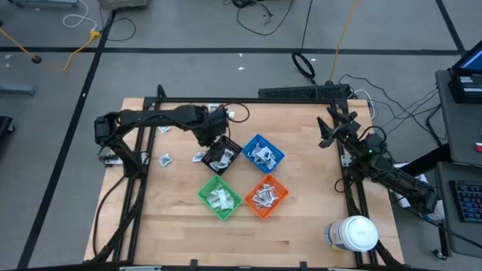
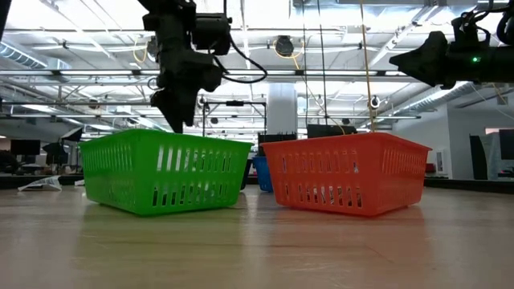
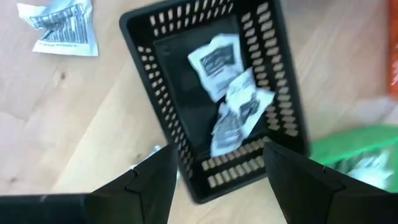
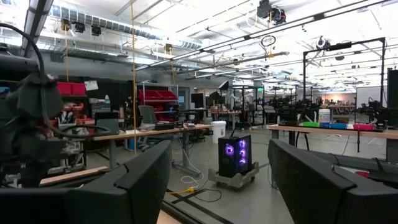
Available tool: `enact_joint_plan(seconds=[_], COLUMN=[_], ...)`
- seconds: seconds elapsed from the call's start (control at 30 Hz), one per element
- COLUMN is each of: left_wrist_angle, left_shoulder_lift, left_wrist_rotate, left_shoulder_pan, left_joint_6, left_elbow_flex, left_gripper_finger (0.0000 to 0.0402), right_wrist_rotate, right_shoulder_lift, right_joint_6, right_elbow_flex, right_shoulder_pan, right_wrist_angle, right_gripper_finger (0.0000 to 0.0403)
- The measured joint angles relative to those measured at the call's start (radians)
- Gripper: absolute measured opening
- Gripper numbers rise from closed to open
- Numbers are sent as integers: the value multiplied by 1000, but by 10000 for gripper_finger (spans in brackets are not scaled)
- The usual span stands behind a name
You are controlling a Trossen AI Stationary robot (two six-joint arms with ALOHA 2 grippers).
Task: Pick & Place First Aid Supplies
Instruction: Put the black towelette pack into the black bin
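Here, the low view's foreground is bare pale wood table (image 2: 257,249). On it stand the green bin (image 2: 165,170) at centre left and the orange bin (image 2: 344,172) at centre right, with a sliver of the blue bin (image 2: 261,172) between them. Behind them is a bright workshop hall with white ceiling beams and pipes.

From above, 4 bins cluster mid-frame: green bin (image 1: 219,197) and orange bin (image 1: 265,195) lower, black bin (image 1: 223,155) and blue bin (image 1: 262,153) upper. All 4 hold first aid supplies (image 1: 221,198); a few loose packets (image 1: 165,159) lie on the wood left of the black bin, more near the table's top edge. A white jar (image 1: 352,233) lies at lower right.

The left gripper (image 1: 213,140) hangs above the black bin's upper-left corner. In its wrist view the fingers (image 3: 152,183) stand clearly apart, empty, with the black bin (image 3: 214,99) and several packets (image 3: 231,93) showing between and beyond them.

The right gripper (image 1: 326,130) waits high at the right table edge, fingers (image 4: 146,177) partly open, gripping nothing.
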Motion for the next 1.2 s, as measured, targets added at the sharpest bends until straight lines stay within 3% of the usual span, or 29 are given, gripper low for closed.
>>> enact_joint_plan(seconds=[0.47, 0.63, 1.2], left_wrist_angle=[-42, 30, 361], left_shoulder_lift=[-149, -196, -180], left_wrist_rotate=[-25, -70, -142], left_shoulder_pan=[-1, -1, -20], left_joint_6=[388, 399, 423], left_elbow_flex=[-269, -366, -552], left_gripper_finger=[244, 244, 244], right_wrist_rotate=[0, 0, 0], right_shoulder_lift=[0, 0, 0], right_joint_6=[0, 0, 0], right_elbow_flex=[0, 0, 0], right_shoulder_pan=[0, 0, 0], right_wrist_angle=[0, 0, 0], right_gripper_finger=[263, 263, 263])
